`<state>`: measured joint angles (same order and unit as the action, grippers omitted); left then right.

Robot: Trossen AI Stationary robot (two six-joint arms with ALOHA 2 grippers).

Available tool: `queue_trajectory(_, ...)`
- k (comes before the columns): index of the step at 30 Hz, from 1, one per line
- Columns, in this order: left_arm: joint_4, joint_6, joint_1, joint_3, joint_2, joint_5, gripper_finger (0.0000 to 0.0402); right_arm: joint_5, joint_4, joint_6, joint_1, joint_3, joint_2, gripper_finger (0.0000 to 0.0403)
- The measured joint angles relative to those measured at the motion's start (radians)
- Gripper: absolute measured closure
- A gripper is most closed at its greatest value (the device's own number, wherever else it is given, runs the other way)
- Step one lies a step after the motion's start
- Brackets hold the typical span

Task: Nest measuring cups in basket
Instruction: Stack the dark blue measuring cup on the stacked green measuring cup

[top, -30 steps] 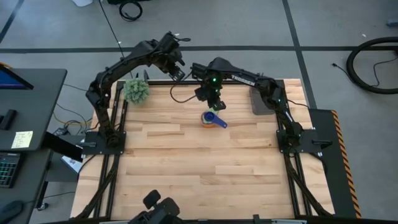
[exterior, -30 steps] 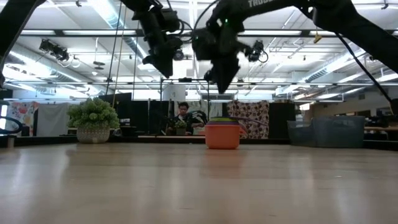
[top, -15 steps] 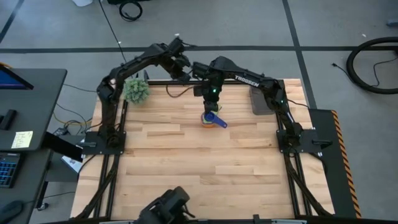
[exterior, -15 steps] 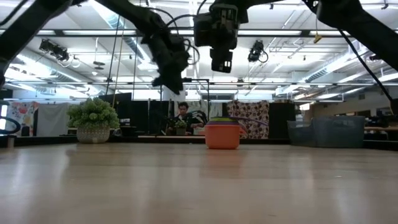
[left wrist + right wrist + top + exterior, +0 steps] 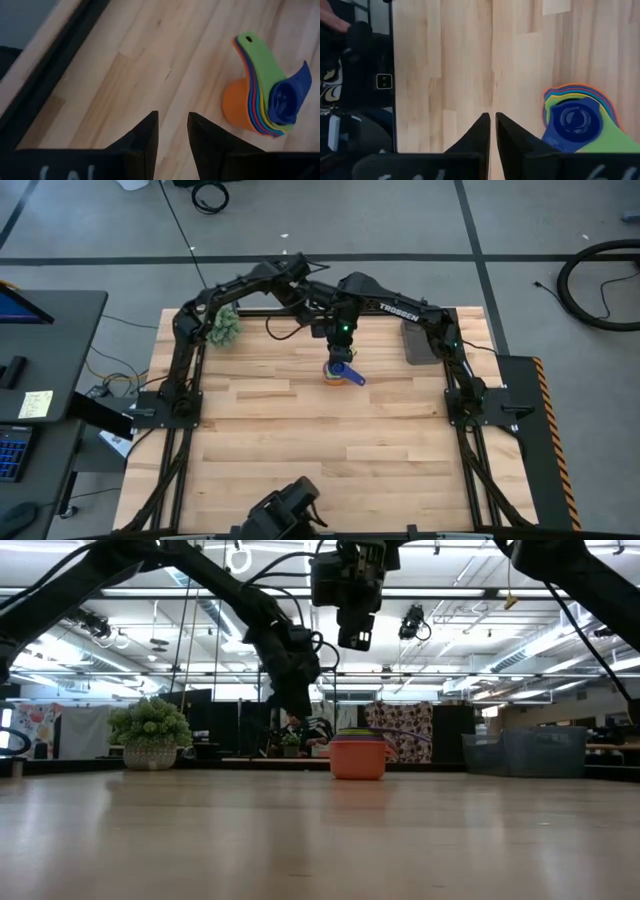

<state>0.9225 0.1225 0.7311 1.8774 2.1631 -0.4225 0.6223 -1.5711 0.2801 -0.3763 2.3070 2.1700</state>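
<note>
Right gripper (image 5: 344, 340): risen clear above the stack since a second ago, fingers drawn nearly together, nothing between them.
Measuring cups (image 5: 340, 371): directly below, nested in one stack on bare table (image 5: 300, 440), dark blue cup (image 5: 573, 121) uppermost, handles fanned.
Left gripper (image 5: 308, 300): just behind, swung in from the far edge, empty, fingers narrowly apart.
Basket (image 5: 418, 342): off toward the right arm's base, well apart, seemingly empty though partly hidden.
Nesting apparently done; transfer into basket outstanding.
</note>
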Motion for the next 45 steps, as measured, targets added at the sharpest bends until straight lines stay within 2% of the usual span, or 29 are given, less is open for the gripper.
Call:
queue_trajectory(5, -0.028, 0.044, -0.020, 0.000, 0.010, -0.025, 0.0292, -0.001, 0.000, -0.059, 0.002, 0.000, 0.000, 0.0394)
queue_trajectory(9, -0.040, 0.067, -0.053, 0.000, 0.014, -0.028, 0.0292, 0.000, 0.001, -0.140, 0.024, -0.034, 0.000, 0.0393)
queue_trajectory(12, -0.040, 0.080, -0.082, 0.000, 0.015, -0.029, 0.0292, 0.008, 0.000, -0.196, 0.046, -0.092, 0.000, 0.0396)
queue_trajectory(18, -0.041, 0.100, -0.133, 0.000, 0.015, -0.028, 0.0292, 0.074, -0.001, -0.201, 0.119, -0.234, 0.001, 0.0399)
queue_trajectory(26, -0.096, 0.178, -0.157, 0.000, 0.017, -0.027, 0.0292, -0.139, 0.073, -0.232, 0.179, -0.389, 0.002, 0.0400)
queue_trajectory(31, -0.122, 0.178, -0.143, 0.001, 0.024, -0.026, 0.0292, -0.197, 0.206, -0.270, 0.179, -0.470, 0.003, 0.0401)
queue_trajectory(39, -0.130, 0.182, -0.134, 0.001, 0.098, -0.019, 0.0292, -0.342, 0.223, -0.264, 0.159, -0.567, 0.002, 0.0402)
queue_trajectory(45, -0.130, 0.193, -0.134, 0.001, 0.132, -0.011, 0.0292, -0.381, 0.245, -0.243, 0.129, -0.595, 0.003, 0.0402)
